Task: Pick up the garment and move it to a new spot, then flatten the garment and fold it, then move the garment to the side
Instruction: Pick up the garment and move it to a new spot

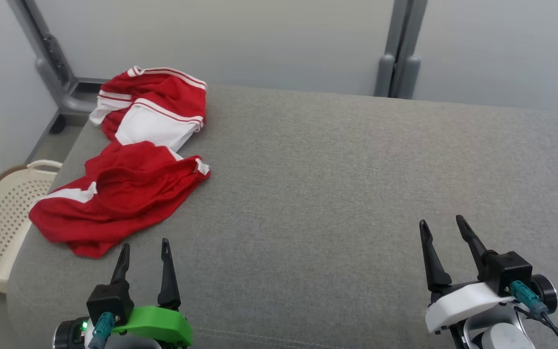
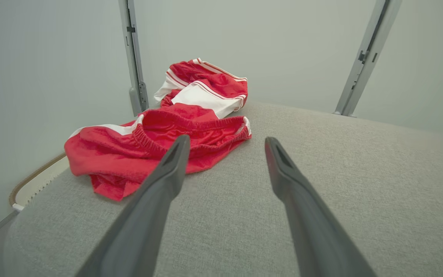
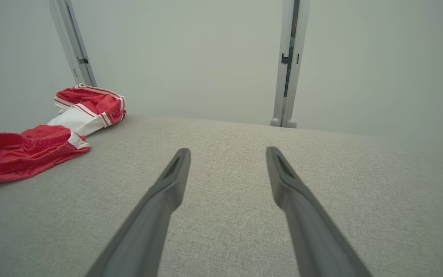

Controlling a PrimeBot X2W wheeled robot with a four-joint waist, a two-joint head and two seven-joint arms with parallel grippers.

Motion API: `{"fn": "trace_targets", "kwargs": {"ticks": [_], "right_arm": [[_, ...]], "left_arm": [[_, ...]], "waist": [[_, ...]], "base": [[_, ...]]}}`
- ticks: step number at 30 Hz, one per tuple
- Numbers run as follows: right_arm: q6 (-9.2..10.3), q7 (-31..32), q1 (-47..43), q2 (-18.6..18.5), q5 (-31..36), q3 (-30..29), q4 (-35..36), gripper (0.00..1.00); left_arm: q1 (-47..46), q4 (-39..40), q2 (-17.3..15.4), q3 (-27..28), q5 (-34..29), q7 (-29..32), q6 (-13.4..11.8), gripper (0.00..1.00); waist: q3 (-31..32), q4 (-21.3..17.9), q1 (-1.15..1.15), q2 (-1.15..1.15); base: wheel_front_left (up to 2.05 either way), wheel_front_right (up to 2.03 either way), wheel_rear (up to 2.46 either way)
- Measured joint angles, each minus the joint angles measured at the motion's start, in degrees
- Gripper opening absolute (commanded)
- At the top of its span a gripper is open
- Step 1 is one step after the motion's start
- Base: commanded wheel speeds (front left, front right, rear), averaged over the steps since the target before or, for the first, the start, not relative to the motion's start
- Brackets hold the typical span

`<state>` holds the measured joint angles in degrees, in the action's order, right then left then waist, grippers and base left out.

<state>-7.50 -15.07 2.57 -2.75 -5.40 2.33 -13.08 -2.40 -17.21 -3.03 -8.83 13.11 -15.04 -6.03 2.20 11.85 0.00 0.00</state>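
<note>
Left hand (image 1: 145,244) spread, empty, near crumpled garment (image 1: 114,203); right hand (image 1: 441,220) spread, empty

Garment (image 1: 124,160) sits bunched at the far left corner of the grey cushion (image 1: 337,184). Right of the garment we have bare cushion all the way across, free passage. On the garment's near side there's a bare strip, and our left gripper (image 1: 144,247) is just short of the hem, fingers spread, nothing between. Left of the garment, past the cushion edge, is a perforated basket (image 1: 3,218). Behind the garment a grey frame post (image 1: 54,63) and the wall close in. There's a second post (image 1: 397,58) well to its right.
</note>
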Motion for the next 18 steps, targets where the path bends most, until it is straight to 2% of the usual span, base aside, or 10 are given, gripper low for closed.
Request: {"fn": "trace_targets", "kwargs": {"ticks": [13,18], "right_arm": [[0.0,0.0,0.02,0.0,-0.78,0.4,0.0,1.0],[0.0,0.0,0.19,0.02,-1.35,0.64,-0.24,1.0]], "left_arm": [[0.36,0.59,-0.69,0.49,0.36,0.0,-0.26,1.0],[0.53,0.97,-1.02,0.65,0.62,0.0,-0.3,1.0]], "waist": [[0.02,13.71,0.0,0.0],[-0.2,16.48,0.0,0.0]], "base": [[0.0,0.0,0.0],[0.0,0.0,0.0]]}}
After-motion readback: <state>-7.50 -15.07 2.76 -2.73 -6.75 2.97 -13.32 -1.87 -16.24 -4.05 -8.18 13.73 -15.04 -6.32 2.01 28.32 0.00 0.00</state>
